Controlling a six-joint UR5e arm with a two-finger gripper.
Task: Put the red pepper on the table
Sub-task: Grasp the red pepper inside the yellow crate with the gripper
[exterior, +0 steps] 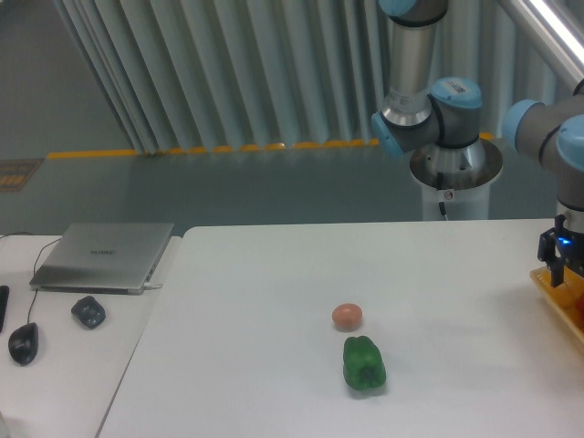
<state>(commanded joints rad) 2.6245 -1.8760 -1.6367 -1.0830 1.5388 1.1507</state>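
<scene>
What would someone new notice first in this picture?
Probably the green pepper near the front of the white table, with a small pinkish ball just behind it. Next, the blue-jointed arm at upper right, its tool mostly cut off at the right edge above an orange tray. A closed laptop lies far left.

White bench [274,274]: green pepper [364,363] just beside pinkish ball [347,316], near centre. Gripper [568,265] at far right edge above an orange container [558,294], jaws cut off. Laptop [105,256] and mouse [24,342] on adjoining desk [64,383].
</scene>
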